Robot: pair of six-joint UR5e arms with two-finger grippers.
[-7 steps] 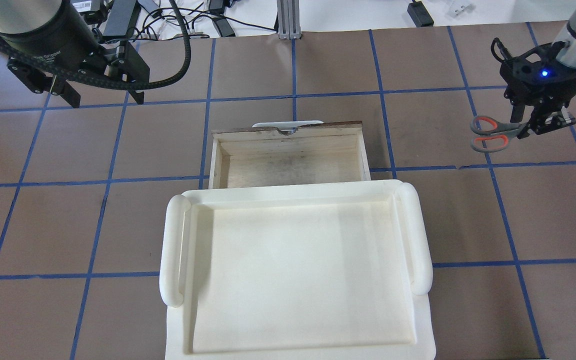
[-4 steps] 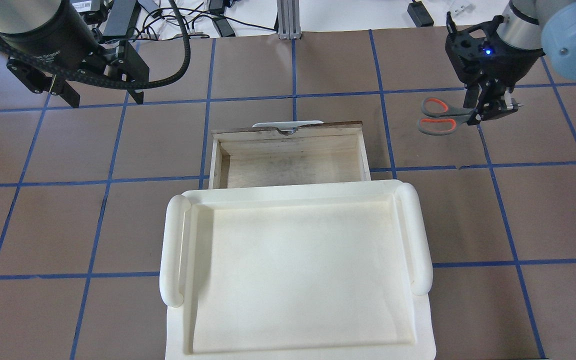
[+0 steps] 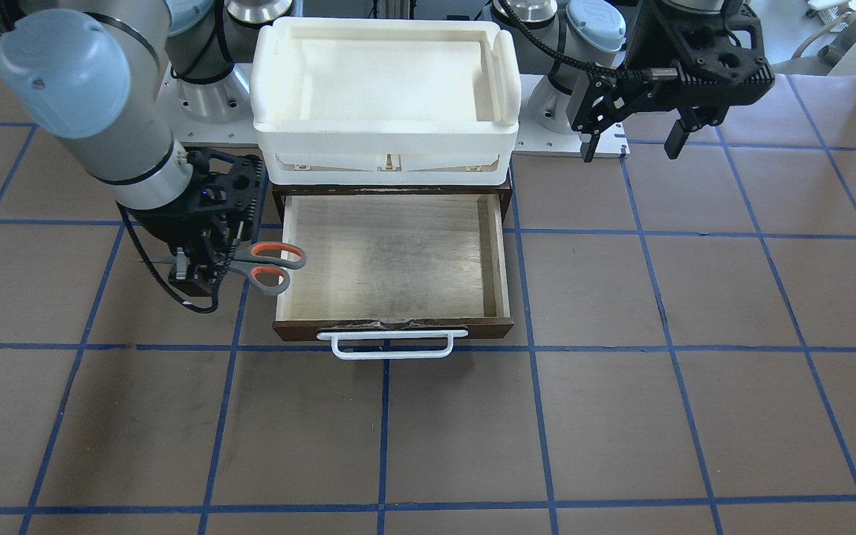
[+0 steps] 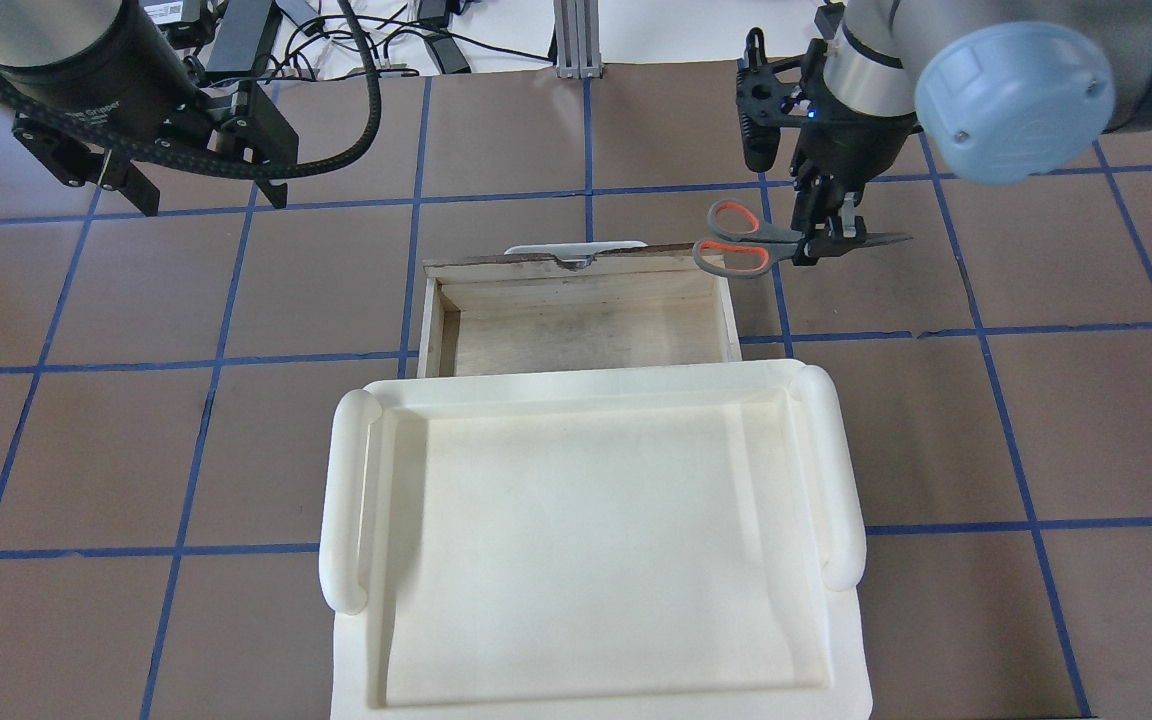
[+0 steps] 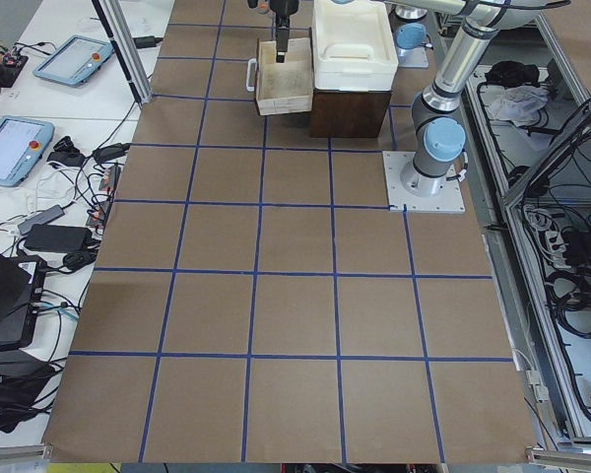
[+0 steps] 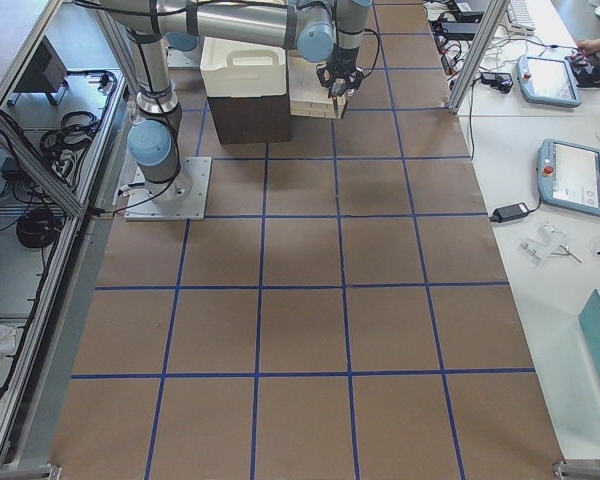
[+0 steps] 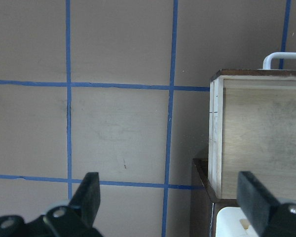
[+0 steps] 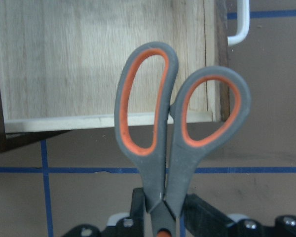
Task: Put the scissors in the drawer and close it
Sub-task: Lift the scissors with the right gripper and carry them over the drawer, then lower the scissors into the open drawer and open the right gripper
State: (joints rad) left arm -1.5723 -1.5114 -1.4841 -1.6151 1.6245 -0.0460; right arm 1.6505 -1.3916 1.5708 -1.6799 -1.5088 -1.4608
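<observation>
Right gripper (image 4: 826, 236) clamped on the scissors (image 4: 748, 240) by the blades, handles just over the open drawer's (image 4: 576, 340) side wall, left gripper (image 3: 631, 147) spread idle: slide further inward, lower near the floor, then release clear of the walls.

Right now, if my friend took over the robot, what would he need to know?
Right gripper: shut on the scissors, handles pointing at the drawer.
Left gripper: open, empty, hovering off to the drawer's other side.
Drawer: pulled open, nothing inside.
Done: scissors picked up; their handles are just over the drawer's side wall, blades outside it.
Left: bring them fully over the drawer, let go, then push the drawer shut.
</observation>
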